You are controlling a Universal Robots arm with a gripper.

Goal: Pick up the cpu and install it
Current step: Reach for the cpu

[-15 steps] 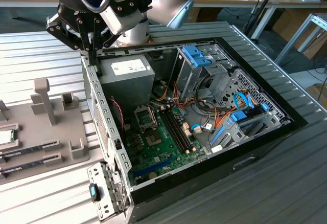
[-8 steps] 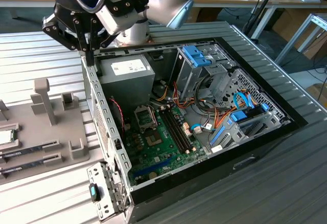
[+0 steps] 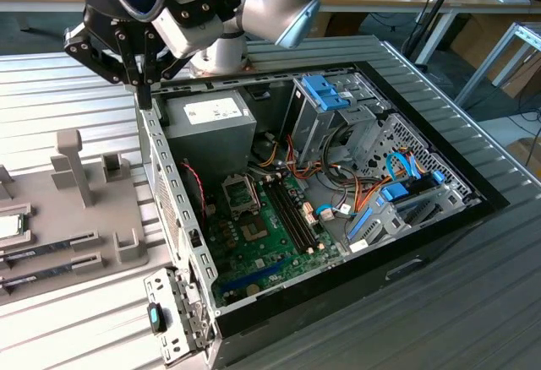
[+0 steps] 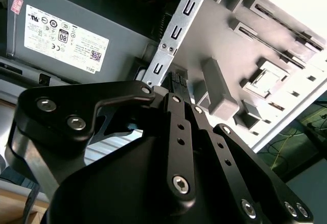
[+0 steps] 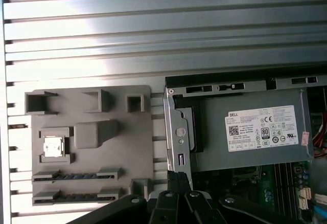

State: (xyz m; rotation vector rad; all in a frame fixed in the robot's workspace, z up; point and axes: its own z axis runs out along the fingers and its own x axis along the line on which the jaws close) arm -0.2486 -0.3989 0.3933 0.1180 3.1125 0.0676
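One small, flat, silver-grey square cpu [image 3: 8, 225] lies in the grey plastic tray [image 3: 93, 209] at the exterior view's left, well apart from the closed, empty black gripper [image 3: 145, 91], and both wrist views show it nested in a square pocket, likely light, stiff and fragile, best pinched at opposite edges.

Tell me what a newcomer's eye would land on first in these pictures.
The open computer case sits in the middle of the exterior view, its green motherboard laid bare. The black gripper hangs above a corner of the case, next to the grey power supply. On the exterior view's left lies a grey tray, and the first wrist view shows the cpu resting in one of its pockets.
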